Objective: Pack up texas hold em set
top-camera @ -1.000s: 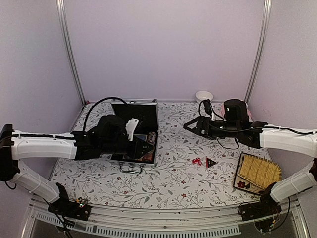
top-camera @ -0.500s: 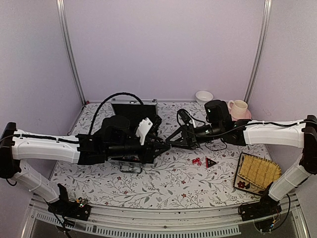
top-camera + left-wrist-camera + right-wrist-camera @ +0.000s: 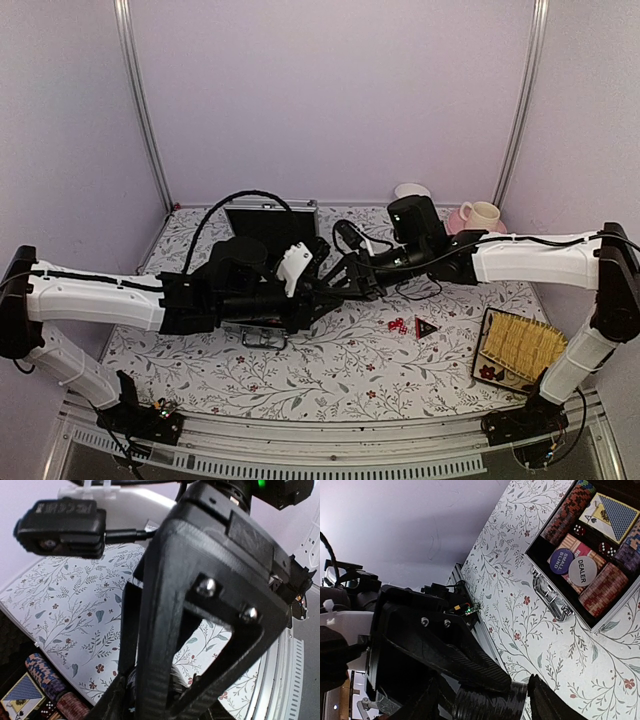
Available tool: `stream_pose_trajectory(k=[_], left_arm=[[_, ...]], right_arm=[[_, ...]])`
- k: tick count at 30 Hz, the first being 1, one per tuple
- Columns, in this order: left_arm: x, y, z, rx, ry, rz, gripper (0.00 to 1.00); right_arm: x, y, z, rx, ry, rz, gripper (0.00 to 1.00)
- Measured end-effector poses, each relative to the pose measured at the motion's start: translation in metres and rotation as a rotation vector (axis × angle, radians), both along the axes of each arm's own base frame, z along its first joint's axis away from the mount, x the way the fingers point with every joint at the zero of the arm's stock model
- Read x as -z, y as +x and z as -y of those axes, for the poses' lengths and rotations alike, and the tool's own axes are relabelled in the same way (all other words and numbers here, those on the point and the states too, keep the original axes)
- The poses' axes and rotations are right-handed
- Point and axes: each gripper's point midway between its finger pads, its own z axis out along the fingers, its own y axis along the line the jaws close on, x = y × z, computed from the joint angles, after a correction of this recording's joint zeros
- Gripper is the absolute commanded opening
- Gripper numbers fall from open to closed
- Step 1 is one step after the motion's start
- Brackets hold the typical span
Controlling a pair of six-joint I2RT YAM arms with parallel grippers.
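Chip stack (image 3: 490,704), black and ribbed, is clamped by the left gripper (image 3: 322,293) and straddled by the right gripper's (image 3: 345,283) parted fingers. Most fully in the right wrist view is the open aluminium briefcase (image 3: 620,610) on floral cloth (image 3: 520,625) shown packed with chips (image 3: 602,587), cards (image 3: 615,512) and dice (image 3: 578,529).

white button (image 3: 582,570): "dealer"; purple button (image 3: 562,561): "small blind"

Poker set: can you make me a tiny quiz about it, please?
1. True or false: the case is shut.
2. What lies beside the red dice on the table? A spoon, B triangle, C ball.
3. Which word is on the white disc in the case?
Key: 1 false; 2 B; 3 DEALER.
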Motion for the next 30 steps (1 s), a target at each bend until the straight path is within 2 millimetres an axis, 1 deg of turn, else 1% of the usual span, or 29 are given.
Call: stream_pose_trajectory(k=[4,5,12,16,17,19,21,22,23,24,25,26,27,28,29,30], left_arm=[[0.002,-0.001,0.0,-0.004,0.012,0.008,0.14],[0.002,-0.001,0.0,-0.006,0.014,0.012,0.14],[0.002,-0.001,-0.001,-0.013,0.027,0.03,0.14],[0.004,-0.002,-0.001,-0.023,0.047,0.054,0.14],[0.004,-0.002,-0.001,-0.026,0.052,0.061,0.13],[0.005,-0.002,-0.001,-0.035,0.057,0.068,0.14],[0.005,-0.002,-0.001,-0.041,0.062,0.074,0.18],[0.005,-0.002,-0.001,-0.044,0.063,0.076,0.21],[0.005,-0.002,-0.001,-0.047,0.063,0.078,0.27],[0.005,-0.002,-0.001,-0.048,0.064,0.078,0.36],[0.005,-0.002,-0.001,-0.049,0.064,0.079,0.47],[0.005,-0.002,-0.001,-0.051,0.065,0.079,0.6],[0.005,-0.002,-0.002,-0.054,0.064,0.079,0.72],[0.005,-0.001,-0.002,-0.059,0.066,0.081,0.79],[0.004,0.0,-0.003,-0.066,0.065,0.083,0.84],[0.003,0.001,-0.004,-0.076,0.059,0.077,0.87]], right_arm=[[0.007,-0.001,-0.005,0.0,-0.049,0.007,0.55],[0.007,-0.001,-0.005,0.001,-0.06,0.01,0.52],[0.012,0.001,-0.004,0.007,-0.096,0.03,0.4],[0.013,0.0,-0.003,0.01,-0.106,0.02,0.24],[0.013,0.0,-0.003,0.009,-0.106,0.021,0.21],[0.013,0.0,-0.003,0.005,-0.107,0.024,0.2],[0.014,0.0,-0.003,0.004,-0.107,0.025,0.15],[0.014,0.0,-0.003,0.004,-0.107,0.026,0.14],[0.014,0.0,-0.003,0.004,-0.107,0.026,0.14],[0.014,0.0,-0.003,0.004,-0.107,0.026,0.14],[0.014,0.0,-0.003,0.004,-0.107,0.027,0.14],[0.014,0.0,-0.004,0.005,-0.107,0.028,0.14],[0.014,0.001,-0.004,0.008,-0.108,0.029,0.14],[0.014,0.001,-0.004,0.01,-0.109,0.032,0.14],[0.015,0.001,-0.004,0.014,-0.113,0.033,0.14],[0.016,0.003,-0.004,0.021,-0.117,0.037,0.14]])
